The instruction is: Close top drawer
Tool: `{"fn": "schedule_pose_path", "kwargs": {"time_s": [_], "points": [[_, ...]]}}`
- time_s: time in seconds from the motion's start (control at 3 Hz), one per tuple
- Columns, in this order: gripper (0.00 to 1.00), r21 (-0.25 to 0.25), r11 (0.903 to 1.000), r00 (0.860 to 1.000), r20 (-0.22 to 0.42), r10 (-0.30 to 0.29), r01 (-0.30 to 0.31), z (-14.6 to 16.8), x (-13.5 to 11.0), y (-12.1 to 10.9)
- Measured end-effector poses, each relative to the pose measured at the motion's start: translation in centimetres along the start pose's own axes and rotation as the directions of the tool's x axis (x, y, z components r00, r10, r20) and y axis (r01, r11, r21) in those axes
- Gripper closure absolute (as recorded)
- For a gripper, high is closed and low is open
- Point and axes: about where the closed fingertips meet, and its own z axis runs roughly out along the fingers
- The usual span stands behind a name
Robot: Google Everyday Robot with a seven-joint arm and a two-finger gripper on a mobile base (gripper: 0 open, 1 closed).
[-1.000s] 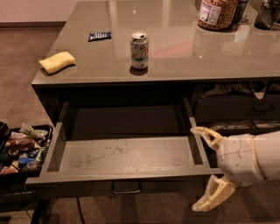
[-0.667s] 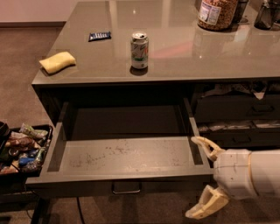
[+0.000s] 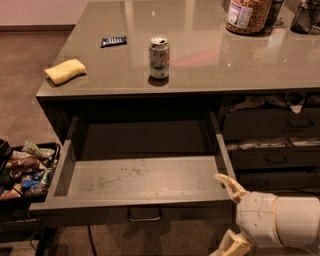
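The top drawer (image 3: 140, 172) is the wide, shallow dark grey-olive one under the counter. It stands pulled far out, showing a speckled dusty floor. Its flat front (image 3: 100, 214) carries a small metal loop handle (image 3: 144, 215) at the centre. My gripper (image 3: 226, 216) is at the lower right, beside the drawer's right front corner. It is open. The upper cream finger (image 3: 229, 186) lies by the drawer's right side rail, and the lower finger (image 3: 227, 246) hangs below the drawer front. The gripper holds nothing.
On the counter (image 3: 200, 65) stand a soda can (image 3: 159, 57), a yellow sponge (image 3: 65, 71), a small dark packet (image 3: 113, 41) and a jar (image 3: 247, 15). Narrower drawers (image 3: 272, 125) with paper clutter are at the right. A tray of snacks (image 3: 25, 167) sits at the left.
My gripper has moved left and down, closer to the drawer's right front corner. The drawer stays open as before.
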Motion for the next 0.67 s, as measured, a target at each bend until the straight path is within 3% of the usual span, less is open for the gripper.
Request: {"fn": "schedule_pose_path", "kwargs": {"time_s": [0.33,0.67], "points": [[0.0,-0.002,1.0,1.0,0.0,0.0,0.0,0.07,0.1,0.13],[0.19,-0.002,1.0,1.0,0.0,0.0,0.0,0.07,0.1,0.13]]}}
